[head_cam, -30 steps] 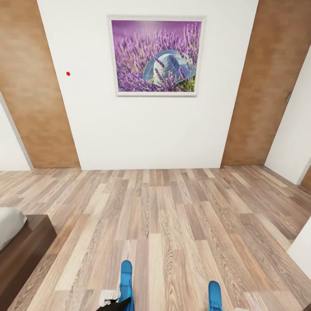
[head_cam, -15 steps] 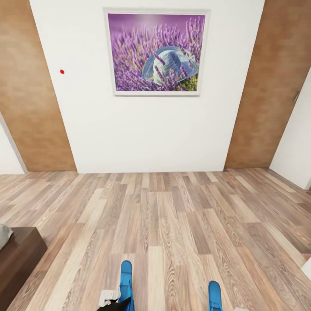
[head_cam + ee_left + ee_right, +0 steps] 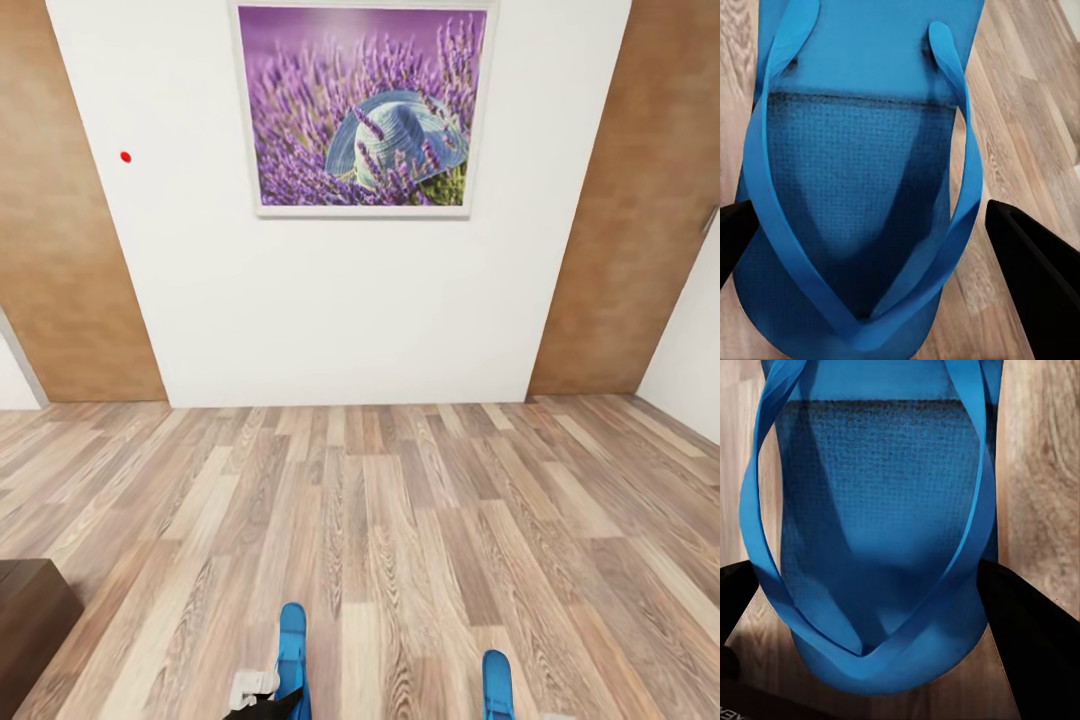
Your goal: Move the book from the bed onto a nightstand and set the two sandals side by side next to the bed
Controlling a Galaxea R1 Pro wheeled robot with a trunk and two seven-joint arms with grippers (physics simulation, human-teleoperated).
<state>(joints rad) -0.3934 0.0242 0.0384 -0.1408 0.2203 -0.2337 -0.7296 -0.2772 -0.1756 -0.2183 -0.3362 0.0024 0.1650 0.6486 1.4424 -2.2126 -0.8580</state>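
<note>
Head view first: the robot faces a white wall [image 3: 340, 300] hung with a lavender-field picture [image 3: 362, 108], tan doors [image 3: 60, 250] on either side and wood-plank floor [image 3: 400, 520] below. A dark brown corner of the bed frame [image 3: 30, 620] peeks in at the lower left. At the bottom edge, two blue tips poke up: the left sandal [image 3: 292, 650] and the right sandal [image 3: 497, 682], well apart from each other. Part of the left arm, white and black, sits beside the left one. No book or nightstand here.

Over to the left wrist view: the left sandal [image 3: 862, 172] hangs right in front of the camera, blue straps meeting in a V, planks behind it. The left claw [image 3: 870, 240] has a black finger [image 3: 1035, 285] on each side of the sole, so it reads as clamped on the sandal, though the contact itself is hidden.

Right wrist view: same story, the right sandal [image 3: 881, 525] dangling over the floor, the right claw [image 3: 870, 607] with a dark finger [image 3: 1035, 637] on each flank, apparently gripping it.

Now the risks. Both sandals look pinched by the sole edge and hang free; a sharp turn of the base could swing one loose. The bed lies off to the left, nearly out of sight, so setting down here would leave them away from it. And with the claws this far apart, the pair may land split instead of side by side.
</note>
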